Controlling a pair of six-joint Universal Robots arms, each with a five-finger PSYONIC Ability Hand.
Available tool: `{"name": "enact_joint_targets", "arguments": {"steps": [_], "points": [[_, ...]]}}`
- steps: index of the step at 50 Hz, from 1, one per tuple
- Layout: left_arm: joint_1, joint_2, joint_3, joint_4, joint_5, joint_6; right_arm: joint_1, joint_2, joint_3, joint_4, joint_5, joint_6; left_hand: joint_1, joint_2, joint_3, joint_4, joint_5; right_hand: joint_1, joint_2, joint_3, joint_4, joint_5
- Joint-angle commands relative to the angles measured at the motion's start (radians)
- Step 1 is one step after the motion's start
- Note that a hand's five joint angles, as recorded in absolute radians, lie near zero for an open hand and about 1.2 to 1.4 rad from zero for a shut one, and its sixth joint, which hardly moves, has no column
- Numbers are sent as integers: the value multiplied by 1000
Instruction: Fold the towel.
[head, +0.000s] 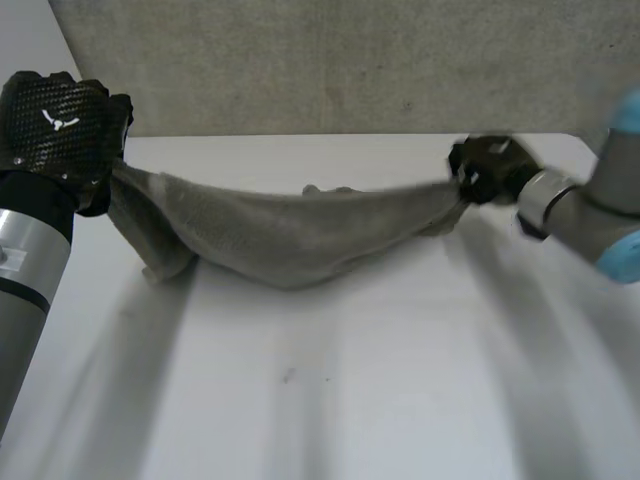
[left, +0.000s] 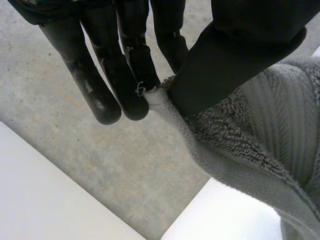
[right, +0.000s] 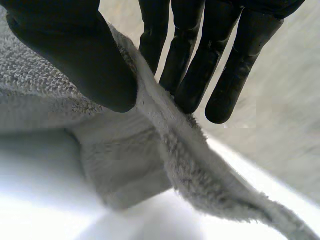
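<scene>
The left hand, black with a woven carbon-like back, is raised over the table's far-left corner; in the left wrist view its straight fingers and thumb pinch a hemmed corner of the towel between them. The towel is grey terry, looped and fuzzy, with a ribbed band near the hem. It hangs as 1 long sagging band between the 2 hands, raised at both ends. A bunched fold droops below the left hand, and the middle dips low toward the white table; I cannot tell whether it rests there. The top edge runs nearly taut, with a small pucker at mid-span. At the right end, the right hand clamps the towel's edge; in the right wrist view its thumb presses the cloth against straight, close-set fingers, and a loose flap hangs under the palm. The table is smooth and matt; its straight far edge lies just behind the towel, with rough grey concrete-like ground beyond; a wide stretch of white top lies on the near side of the towel.
</scene>
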Motion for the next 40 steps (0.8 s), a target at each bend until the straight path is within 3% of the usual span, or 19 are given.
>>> {"name": "enact_joint_targets", "arguments": {"steps": [1,8,13,16,18,24,30,32,35,37,38,40], "points": [[51,-14,26,-5,1,5,-96,-369,149,58,-18,-41,221,179,179,179,186,457,232,216,208,278],[119,-64,41,-61,27,6,-154,-512,231,276,-18,-297,221,179,179,179,186,457,232,216,208,278],[136,-165,60,-229,135,12,-162,-555,315,556,4,-681,221,179,179,179,186,457,232,216,208,278],[136,-201,77,-291,160,12,-162,-553,334,612,8,-748,221,179,179,179,186,457,232,216,208,278],[139,-302,130,-411,186,14,-154,-535,361,679,37,-809,221,179,179,179,186,457,232,216,208,278],[141,-465,252,-535,191,32,-142,-440,344,677,98,-817,221,179,179,179,186,457,232,216,208,278],[138,-638,496,-538,180,72,-59,-303,165,537,192,-796,221,179,179,179,186,457,232,216,208,278],[125,-717,703,-522,154,72,-15,-253,44,383,234,-776,221,179,179,179,186,457,232,216,208,278],[122,-748,828,-505,129,66,4,-236,-19,270,252,-760,221,179,179,179,186,457,232,216,208,278],[115,-800,1085,-428,76,57,25,-223,-103,-15,264,-728,221,179,179,179,186,457,232,216,208,278],[115,-801,1086,-427,76,57,25,-223,-103,-17,264,-728,221,179,179,179,186,457,232,216,208,278],[105,-827,1283,-287,18,23,31,-243,-100,-333,261,-695,221,179,179,179,186,457,232,216,208,278]]}}
